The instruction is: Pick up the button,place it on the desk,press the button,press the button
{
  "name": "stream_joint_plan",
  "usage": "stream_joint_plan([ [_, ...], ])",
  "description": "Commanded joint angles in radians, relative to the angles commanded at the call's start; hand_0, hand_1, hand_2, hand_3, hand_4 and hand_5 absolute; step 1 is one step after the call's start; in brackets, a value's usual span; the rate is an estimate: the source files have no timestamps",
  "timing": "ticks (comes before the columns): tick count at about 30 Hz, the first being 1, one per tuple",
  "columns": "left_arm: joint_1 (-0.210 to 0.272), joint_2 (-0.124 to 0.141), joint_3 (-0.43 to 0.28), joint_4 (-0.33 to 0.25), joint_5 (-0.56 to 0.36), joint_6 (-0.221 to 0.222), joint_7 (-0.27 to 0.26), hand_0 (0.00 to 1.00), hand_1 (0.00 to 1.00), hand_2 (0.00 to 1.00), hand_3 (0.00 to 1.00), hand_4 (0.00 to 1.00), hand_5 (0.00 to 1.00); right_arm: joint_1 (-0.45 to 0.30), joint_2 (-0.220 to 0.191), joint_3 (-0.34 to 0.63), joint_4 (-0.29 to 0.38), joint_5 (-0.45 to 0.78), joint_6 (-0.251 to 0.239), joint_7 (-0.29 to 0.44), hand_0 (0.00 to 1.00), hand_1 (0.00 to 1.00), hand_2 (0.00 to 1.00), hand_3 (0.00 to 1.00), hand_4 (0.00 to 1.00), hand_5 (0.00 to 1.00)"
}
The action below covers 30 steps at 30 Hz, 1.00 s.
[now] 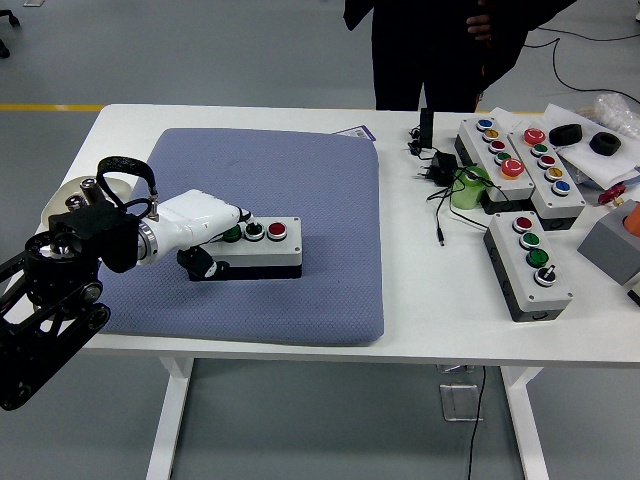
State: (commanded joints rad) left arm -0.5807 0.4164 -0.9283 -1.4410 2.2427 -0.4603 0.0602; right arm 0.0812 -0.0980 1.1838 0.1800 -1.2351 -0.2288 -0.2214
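L hand on button box, blue pad.

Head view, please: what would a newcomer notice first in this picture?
Probably the robot's white left hand resting on the left end of a grey button box that lies on a blue-grey mat mid-table. Next, more button boxes and tangled cables crowd the table's right side. A person in dark clothes stands at the far edge.
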Motion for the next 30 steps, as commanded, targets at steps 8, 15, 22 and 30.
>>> stream_joint_plan([
  [8,-0.007,0.005,-0.007,-0.020,-0.032,0.004,-0.004,0.002,0.002,0.050,0.759,0.677,0.024,-0.001,0.000,-0.002,0.000,0.001,0.000,-0.001,0.754,0.711,0.721,0.588,0.190,0.147],
  [15,-0.028,-0.009,0.006,-0.041,-0.058,0.023,-0.009,0.002,0.002,0.043,0.760,0.566,0.002,-0.003,-0.001,-0.003,0.000,0.001,0.000,-0.002,0.754,0.710,0.721,0.588,0.190,0.147],
  [22,-0.058,-0.036,0.035,-0.025,-0.065,0.025,-0.010,0.002,0.002,0.037,0.769,0.460,0.002,-0.003,-0.001,-0.006,0.000,0.002,0.000,-0.002,0.754,0.710,0.721,0.588,0.190,0.148],
  [30,-0.079,-0.051,0.045,0.011,-0.067,0.004,0.000,0.002,0.002,0.035,0.786,0.436,0.002,-0.004,-0.002,-0.010,0.000,0.006,0.000,-0.001,0.754,0.711,0.721,0.587,0.190,0.147],
])
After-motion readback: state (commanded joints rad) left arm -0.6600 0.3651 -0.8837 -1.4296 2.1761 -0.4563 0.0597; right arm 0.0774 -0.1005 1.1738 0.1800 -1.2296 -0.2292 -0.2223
